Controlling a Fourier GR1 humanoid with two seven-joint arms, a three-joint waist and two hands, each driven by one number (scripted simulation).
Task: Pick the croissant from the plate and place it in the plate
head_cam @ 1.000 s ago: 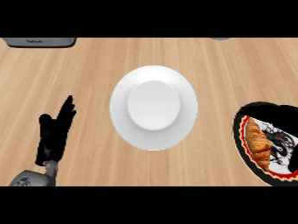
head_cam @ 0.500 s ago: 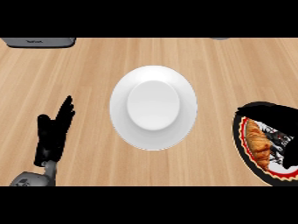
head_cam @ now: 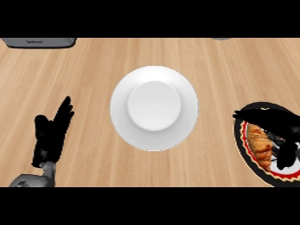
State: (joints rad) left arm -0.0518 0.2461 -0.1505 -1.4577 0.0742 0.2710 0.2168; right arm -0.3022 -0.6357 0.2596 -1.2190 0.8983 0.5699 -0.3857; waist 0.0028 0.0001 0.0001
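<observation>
On the wooden desk [head_cam: 81,70], the right hand [head_cam: 279,125] extends its fingers over the croissant [head_cam: 261,147] on the dark plate [head_cam: 246,154] at right, beside the white plate [head_cam: 154,107]; the left hand [head_cam: 51,134] rests, fingers straight.

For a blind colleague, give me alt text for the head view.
The right hand reaches, open, over a croissant on a dark patterned plate at right. A white plate sits mid-counter; the left hand rests open at left.

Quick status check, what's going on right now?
Left hand open, resting. Right hand open over croissant on dark plate. White plate bare, nothing between.
</observation>
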